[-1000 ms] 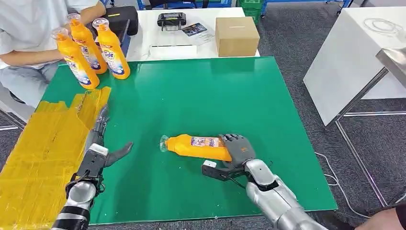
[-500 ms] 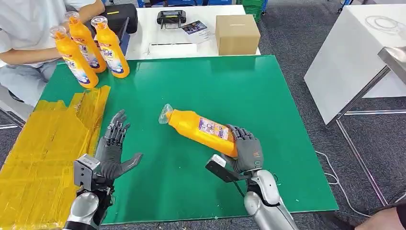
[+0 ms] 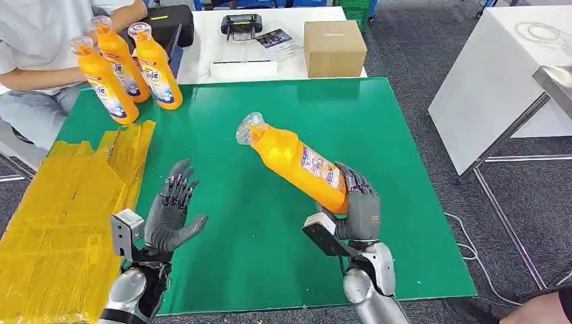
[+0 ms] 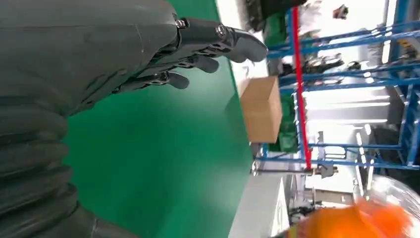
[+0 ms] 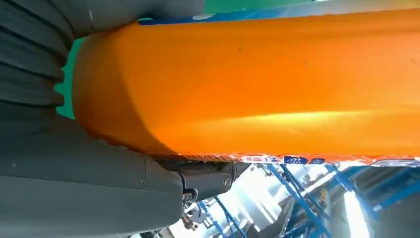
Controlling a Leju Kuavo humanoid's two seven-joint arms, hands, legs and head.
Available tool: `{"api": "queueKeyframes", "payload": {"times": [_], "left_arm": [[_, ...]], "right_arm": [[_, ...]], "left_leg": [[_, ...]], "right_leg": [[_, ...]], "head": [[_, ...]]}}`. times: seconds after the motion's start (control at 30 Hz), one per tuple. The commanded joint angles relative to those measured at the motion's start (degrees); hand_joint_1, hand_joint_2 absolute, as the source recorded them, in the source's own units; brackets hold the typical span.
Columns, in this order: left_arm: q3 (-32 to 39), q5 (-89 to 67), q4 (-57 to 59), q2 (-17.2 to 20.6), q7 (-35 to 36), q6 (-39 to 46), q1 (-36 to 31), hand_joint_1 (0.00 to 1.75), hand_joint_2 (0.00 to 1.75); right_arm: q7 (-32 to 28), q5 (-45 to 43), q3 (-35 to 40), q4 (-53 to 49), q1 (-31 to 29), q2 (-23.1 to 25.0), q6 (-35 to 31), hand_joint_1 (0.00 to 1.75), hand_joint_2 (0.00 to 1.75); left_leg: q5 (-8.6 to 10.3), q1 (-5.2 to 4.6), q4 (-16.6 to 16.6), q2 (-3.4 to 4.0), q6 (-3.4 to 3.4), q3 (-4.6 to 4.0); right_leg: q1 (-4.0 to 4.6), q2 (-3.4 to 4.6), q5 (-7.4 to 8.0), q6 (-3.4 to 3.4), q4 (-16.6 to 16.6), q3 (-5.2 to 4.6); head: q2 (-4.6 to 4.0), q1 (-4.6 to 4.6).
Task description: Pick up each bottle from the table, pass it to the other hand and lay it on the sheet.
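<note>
My right hand grips the base of an orange bottle and holds it above the green table, tilted with its clear cap toward the upper left. The right wrist view has the orange bottle pressed against my right hand. My left hand is raised over the table with fingers spread and holds nothing; its fingers stand apart in the left wrist view, where the bottle appears blurred at a corner. Three more orange bottles stand upright at the table's far left corner. The yellow sheet lies along the left.
A person in a white top sits behind the far left corner, by the standing bottles. A cardboard box, a black device and papers lie on the white table behind. Another white table stands to the right.
My right hand has lifted the bottle off the table and tilted its cap end upward. My left hand has moved in from the sheet's edge and turned its open palm toward the bottle.
</note>
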Motion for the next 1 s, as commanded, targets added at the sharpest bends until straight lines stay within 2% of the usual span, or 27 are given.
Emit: {"api": "queueKeyframes", "payload": {"times": [0.03,0.2,0.4,0.83,0.87,0.93,1.0], "left_arm": [[-4.69,2.25,7.37,-0.27,2.29,-0.54,-5.92,0.00,1.75],[-6.65,2.81,6.40,0.14,2.58,-0.58,-6.52,0.00,1.75],[-8.33,3.85,8.73,0.37,2.53,-0.70,-8.54,0.00,1.75],[-9.07,4.35,8.72,0.36,2.02,-1.05,-8.91,0.00,1.75],[-9.10,4.34,8.99,0.32,2.02,-0.96,-9.11,0.00,1.75],[-9.09,4.55,10.66,0.14,1.86,-1.08,-10.10,0.00,1.75],[-9.07,4.61,11.13,0.05,1.81,-1.11,-10.41,0.00,1.75]], "right_arm": [[-1.36,-1.38,3.48,3.19,-2.22,3.29,0.63,1.75,1.75],[-1.78,-1.16,8.14,10.24,-4.70,5.15,2.54,1.75,1.75],[-5.83,-11.45,14.41,15.34,-7.30,6.24,14.90,1.75,1.75],[-6.47,-14.12,16.62,18.46,-8.58,6.70,18.64,1.75,1.75],[-6.91,-14.80,16.70,18.74,-8.68,6.76,19.25,1.75,1.75],[-8.50,-19.81,16.33,19.30,-8.75,7.10,24.45,1.75,1.75],[-8.57,-19.92,16.43,19.49,-8.79,7.02,24.65,1.75,1.75]], "left_leg": [[-0.06,0.03,0.00,-0.05,0.01,0.19],[-0.06,0.05,-0.03,0.09,0.01,0.19],[-0.08,0.05,-0.04,0.08,0.01,0.23],[-0.06,0.05,-0.04,-0.06,0.01,0.19],[-0.08,0.06,-0.03,-0.05,0.01,0.23],[-0.09,0.06,-0.03,-0.01,0.01,0.24],[-0.01,0.03,-0.03,-0.08,0.01,0.08]], "right_leg": [[0.06,-0.11,-0.07,-0.08,-0.04,0.23],[0.07,0.05,-0.02,-0.07,-0.07,0.20],[0.09,0.02,-0.04,-0.07,-0.08,0.27],[0.07,-0.12,-0.07,-0.08,-0.08,0.27],[0.08,-0.11,-0.08,-0.09,-0.09,0.32],[0.08,-0.08,-0.08,-0.09,-0.08,0.31],[0.04,-0.12,-0.04,-0.05,-0.05,0.14]], "head": [[0.00,0.00],[0.00,0.00],[0.00,0.00],[0.00,0.02],[0.00,0.02],[0.00,0.00],[0.00,0.00]]}}
